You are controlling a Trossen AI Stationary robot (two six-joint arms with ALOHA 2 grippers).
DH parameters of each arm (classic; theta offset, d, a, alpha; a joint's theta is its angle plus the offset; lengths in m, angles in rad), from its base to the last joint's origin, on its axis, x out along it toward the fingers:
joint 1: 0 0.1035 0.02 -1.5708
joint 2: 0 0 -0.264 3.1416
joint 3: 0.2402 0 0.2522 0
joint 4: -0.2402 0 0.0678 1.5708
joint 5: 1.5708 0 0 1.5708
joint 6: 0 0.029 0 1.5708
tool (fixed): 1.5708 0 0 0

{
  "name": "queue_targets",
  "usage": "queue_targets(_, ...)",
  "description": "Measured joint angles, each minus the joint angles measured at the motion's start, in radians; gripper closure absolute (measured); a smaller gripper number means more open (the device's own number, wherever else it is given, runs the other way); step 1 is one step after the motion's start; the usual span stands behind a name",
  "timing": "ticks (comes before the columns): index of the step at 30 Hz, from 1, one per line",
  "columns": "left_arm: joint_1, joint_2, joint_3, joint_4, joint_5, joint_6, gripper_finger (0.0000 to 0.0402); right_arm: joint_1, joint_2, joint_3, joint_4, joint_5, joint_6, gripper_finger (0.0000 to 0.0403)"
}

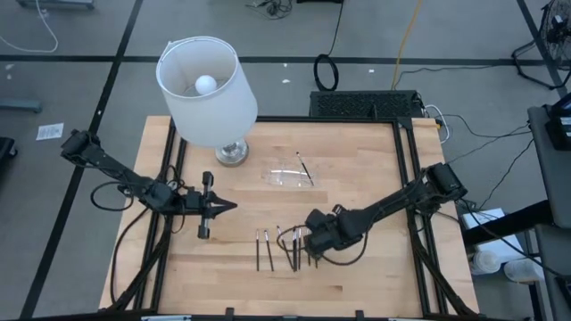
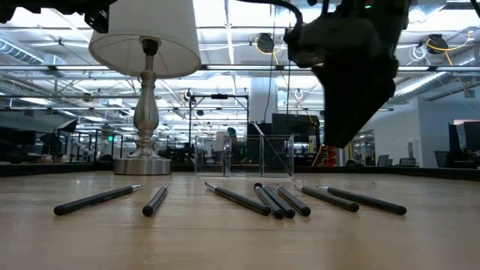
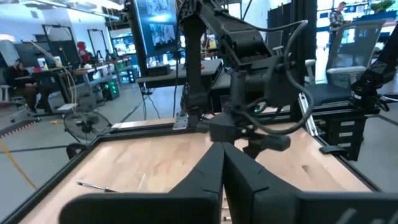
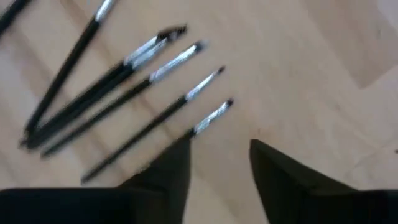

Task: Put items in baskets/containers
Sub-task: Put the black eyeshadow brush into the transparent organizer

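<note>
Several thin dark sticks with metallic ends [image 1: 290, 248] lie side by side on the wooden table near its front edge, also seen in the low view [image 2: 262, 199] and the right wrist view [image 4: 130, 93]. My right gripper [image 4: 221, 149] hangs open just above their right end [image 1: 305, 239], pointing steeply down, touching nothing. The transparent tray [image 1: 287, 176] stands mid-table; one more stick [image 1: 305, 168] lies slanted at its right end. My left gripper [image 1: 232, 206] is shut and empty, held level above the table's left part.
A white-shaded lamp [image 1: 207, 85] on a metal foot [image 1: 232, 153] stands at the table's far left. Black frame rails [image 1: 403, 178] run along the table's sides. Bare wood lies between the tray and the row of sticks.
</note>
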State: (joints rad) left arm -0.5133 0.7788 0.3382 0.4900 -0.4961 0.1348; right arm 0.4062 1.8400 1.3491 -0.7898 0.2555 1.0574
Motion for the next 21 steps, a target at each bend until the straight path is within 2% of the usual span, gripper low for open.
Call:
queue_targets(3,0.003,0.000,0.000,0.006,-0.002,0.010,0.0396,-0.021,-0.001,0.000,0.000,-0.044,0.054,0.0193)
queue_targets(7,0.003,0.000,0.000,0.005,-0.002,0.010,0.0377,-0.038,0.014,0.000,0.022,-0.051,0.063,0.0174)
queue_targets(12,0.003,0.000,0.000,0.003,-0.002,-0.006,0.0366,-0.044,0.036,0.000,0.070,-0.051,0.051,0.0176)
queue_targets(21,0.002,0.000,0.000,0.000,-0.001,-0.052,0.0383,-0.048,0.151,0.002,0.082,-0.095,0.026,0.0197)
